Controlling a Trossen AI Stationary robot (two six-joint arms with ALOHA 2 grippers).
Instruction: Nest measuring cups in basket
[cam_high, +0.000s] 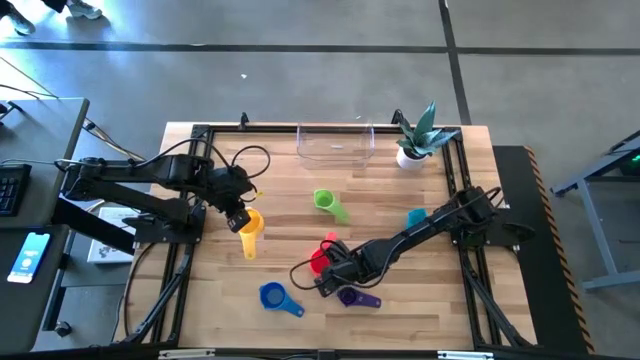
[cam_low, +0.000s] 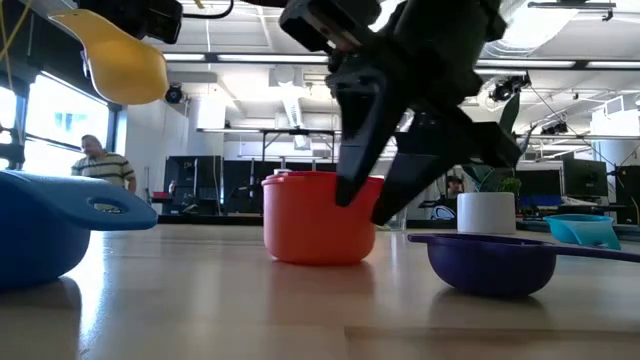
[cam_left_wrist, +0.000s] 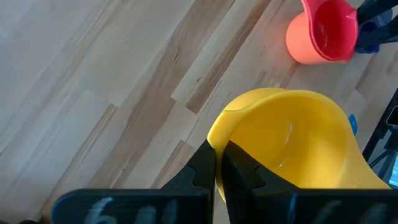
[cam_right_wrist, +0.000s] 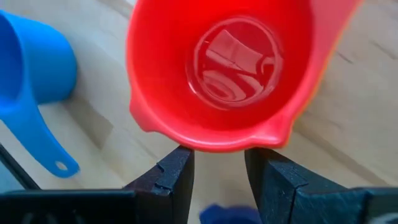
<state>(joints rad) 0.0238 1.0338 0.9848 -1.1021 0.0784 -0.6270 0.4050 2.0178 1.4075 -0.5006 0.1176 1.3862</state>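
Yellow cup (cam_left_wrist: 292, 143) hangs pinched in the left claw (cam_left_wrist: 217, 168), while the right claw (cam_right_wrist: 217, 168), half spread, partly hides the red cup's (cam_right_wrist: 224, 68) bowl.

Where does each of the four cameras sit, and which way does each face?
High view: above the table, looking down at a slant; both arms show, plus the clear basket.
Low view: at table-top height, looking level across; the right gripper descends at the red cup.
Left wrist view: on the left arm, past its shut fingers pinching the yellow cup.
Right wrist view: on the right arm, its parted fingers beside the red cup's rim.
Shared: all four views show the red cup.
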